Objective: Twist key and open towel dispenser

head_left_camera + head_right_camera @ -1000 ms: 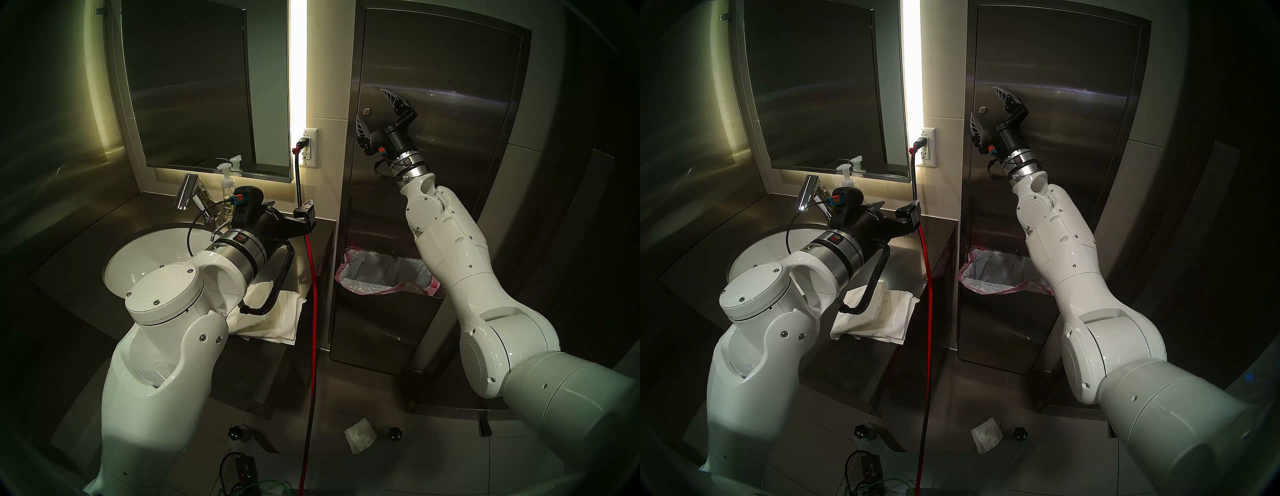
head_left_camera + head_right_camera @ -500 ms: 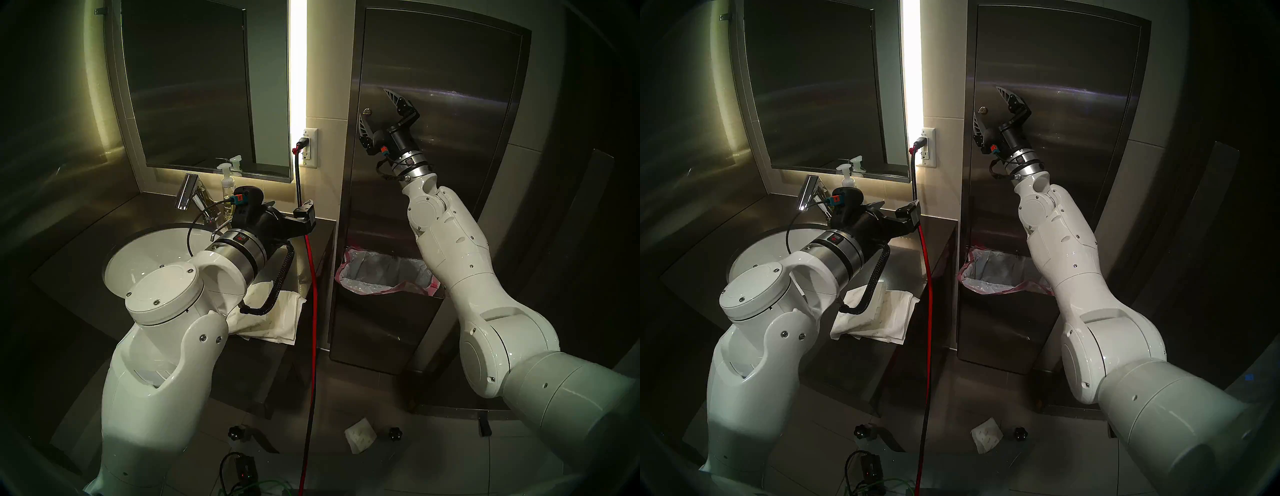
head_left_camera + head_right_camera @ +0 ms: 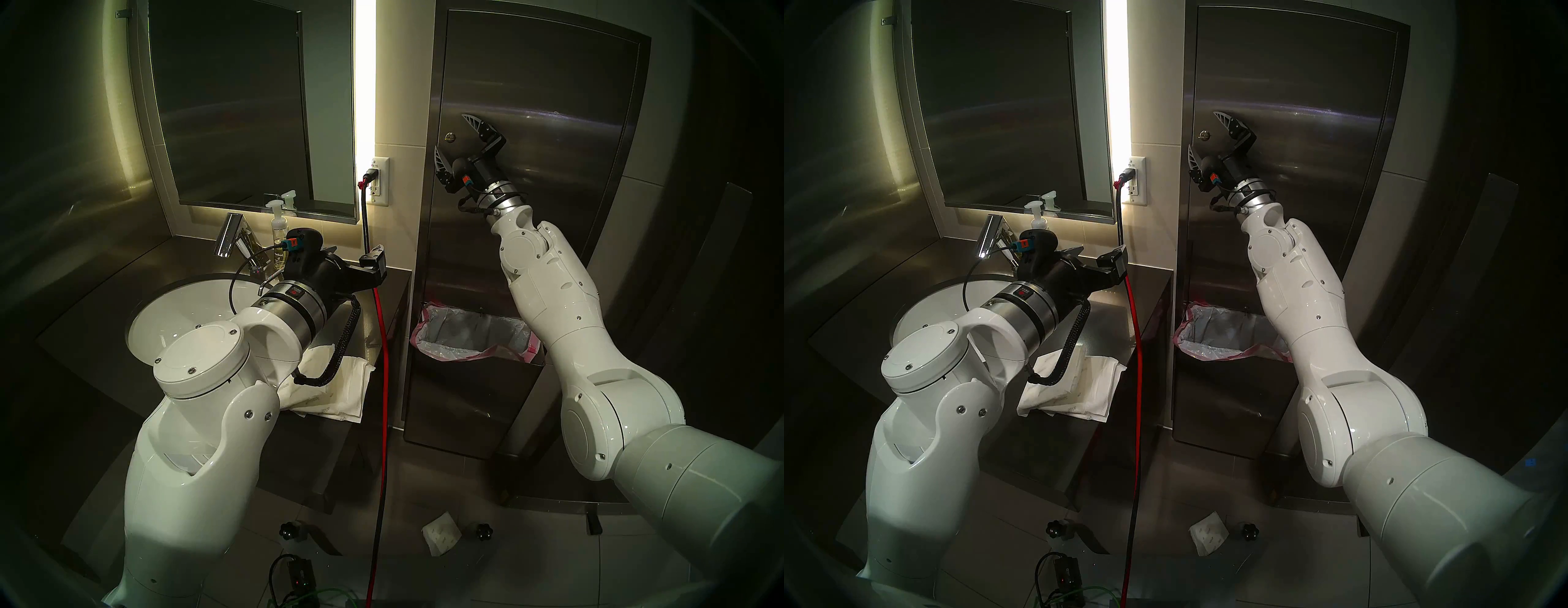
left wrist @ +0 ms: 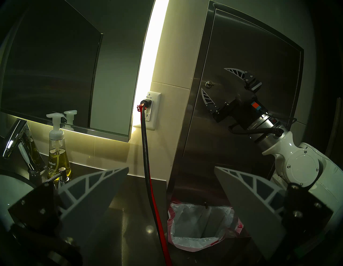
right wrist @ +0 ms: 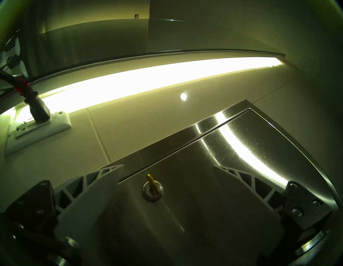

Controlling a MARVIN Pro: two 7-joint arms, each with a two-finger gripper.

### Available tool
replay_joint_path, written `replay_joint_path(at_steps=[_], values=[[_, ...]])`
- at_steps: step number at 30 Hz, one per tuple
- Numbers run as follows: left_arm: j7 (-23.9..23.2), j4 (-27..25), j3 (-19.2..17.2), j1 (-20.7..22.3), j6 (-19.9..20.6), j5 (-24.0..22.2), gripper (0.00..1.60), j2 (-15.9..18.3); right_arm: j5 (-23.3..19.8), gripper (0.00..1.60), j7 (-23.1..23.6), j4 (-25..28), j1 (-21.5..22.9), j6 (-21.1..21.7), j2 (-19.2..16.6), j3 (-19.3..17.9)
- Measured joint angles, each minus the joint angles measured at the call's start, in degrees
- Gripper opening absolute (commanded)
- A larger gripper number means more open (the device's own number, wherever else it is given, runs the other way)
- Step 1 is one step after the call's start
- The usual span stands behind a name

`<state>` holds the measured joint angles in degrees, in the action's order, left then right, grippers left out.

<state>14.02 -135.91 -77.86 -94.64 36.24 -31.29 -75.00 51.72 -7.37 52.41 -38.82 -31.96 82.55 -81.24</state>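
1. Brass-coloured and tiny, the key sticks out of a round lock near the left edge of the towel dispenser door, which is shut flush.
2. Around it, the right pincer stands spread wide, one finger on each side of the key and not touching it, so the step in hand looks like lining up for the grasp.
3. Next, I judge, the fingers must ease closer to the door, close on the small key head squarely, then turn the wrist; a slip is likely on so small a part.
4. Farther off, the left pincer hangs spread and empty over the tabletop by the sink.
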Motion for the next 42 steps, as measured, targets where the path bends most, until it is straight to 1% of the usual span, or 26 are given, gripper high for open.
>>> replay_joint_path(at_steps=[3,4,6,7,10,11,12,15,16,17,18,19,20,22,23,24,25,27,28,29,32,35,36,37,40,42], values=[[0.0,0.0,0.0,0.0,0.0,0.0,1.6,0.0,-0.35,1.39,0.92,-0.29,0.88,0.11,0.17,-0.13],[0.0,0.0,0.0,0.0,0.0,0.0,1.6,0.0,-0.44,1.44,1.17,-0.38,1.08,0.12,0.19,-0.18],[0.0,0.0,0.0,0.0,0.0,0.0,1.6,-0.01,-0.64,1.44,1.68,-0.6,1.39,0.12,0.21,-0.26],[0.0,0.0,0.0,0.0,0.0,0.0,1.6,-0.01,-0.69,1.4,1.82,-0.68,1.48,0.11,0.22,-0.28],[0.0,0.0,0.0,0.0,0.01,0.01,1.6,-0.01,-0.92,1.41,2.55,-1.61,1.84,-0.14,0.16,-0.38],[0.0,0.0,0.0,0.0,0.01,0.01,1.6,-0.01,-0.95,1.5,2.69,-1.89,1.91,-0.26,0.14,-0.39],[0.0,0.0,0.0,0.0,0.01,0.01,1.6,-0.01,-0.99,1.51,2.85,-2.21,1.97,-0.41,0.1,-0.4],[0.0,0.0,0.0,0.0,0.01,0.01,1.6,-0.02,-1.05,1.49,3.26,-3.02,2.07,-0.84,-0.1,-0.43],[0.0,0.0,0.0,0.0,0.02,0.01,1.6,-0.02,-1.06,1.33,3.37,-3.28,2.09,-0.98,-0.18,-0.45],[0.0,0.0,0.0,0.0,0.02,0.01,1.6,-0.02,-1.06,1.25,3.43,-3.55,2.11,-1.12,-0.26,-0.48],[0.0,0.0,0.0,0.0,0.02,0.01,1.6,-0.02,-1.06,1.25,3.44,-3.93,2.14,-1.28,-0.38,-0.51],[0.0,0.0,0.0,0.0,0.02,0.01,1.6,-0.02,-1.06,1.13,3.43,-4.17,2.16,-1.39,-0.44,-0.54],[0.0,0.0,0.0,0.0,0.02,0.02,1.6,-0.02,-1.06,0.92,3.36,-4.63,2.21,-1.57,-0.58,-0.6],[0.0,0.0,0.0,0.0,0.02,0.02,1.6,-0.03,-1.06,0.78,3.26,-5.03,2.27,-1.74,-0.7,-0.66],[0.0,0.0,0.0,0.0,0.02,0.02,1.6,-0.03,-1.06,0.75,3.21,-5.19,2.31,-1.82,-0.75,-0.68],[0.0,0.0,0.0,0.0,0.02,0.02,1.6,-0.03,-1.05,0.63,3.16,-5.36,2.36,-1.91,-0.82,-0.71],[0.0,0.0,0.0,0.0,0.01,0.02,1.6,-0.03,-1.03,0.56,3.11,-5.49,2.42,-2.0,-0.87,-0.74],[0.0,0.0,0.0,0.0,0.01,0.02,1.6,-0.03,-0.96,0.49,2.98,-5.68,2.53,-2.18,-0.96,-0.77],[0.0,0.0,0.0,0.0,0.01,0.02,1.6,-0.03,-0.88,0.5,2.91,-5.83,2.62,-2.31,-1.02,-0.77],[0.0,0.0,0.0,0.0,0.01,0.03,1.6,-0.03,-0.79,0.56,2.86,-6.07,2.69,-2.44,-1.05,-0.77],[0.0,0.0,0.0,0.0,0.01,0.03,1.6,-0.04,-0.61,0.78,2.66,-6.66,2.86,-2.76,-1.08,-0.77],[0.0,0.0,0.0,0.0,0.01,0.03,1.6,-0.04,-0.44,0.8,2.45,-7.4,3.17,-3.24,-1.11,-0.78],[0.0,0.0,0.0,0.0,0.01,0.03,1.6,-0.04,-0.4,0.93,2.42,-7.56,3.24,-3.32,-1.11,-0.78],[0.0,0.0,0.0,0.0,0.01,0.03,1.6,-0.04,-0.35,1.02,2.36,-7.85,3.37,-3.45,-1.11,-0.79],[0.0,0.0,0.0,0.0,0.02,0.04,1.6,-0.04,-0.29,1.03,2.29,-8.67,3.69,-3.84,-1.11,-0.82],[0.0,0.0,0.0,0.0,0.02,0.04,1.6,-0.04,-0.26,0.98,2.28,-9.07,3.86,-4.03,-1.09,-0.82]])
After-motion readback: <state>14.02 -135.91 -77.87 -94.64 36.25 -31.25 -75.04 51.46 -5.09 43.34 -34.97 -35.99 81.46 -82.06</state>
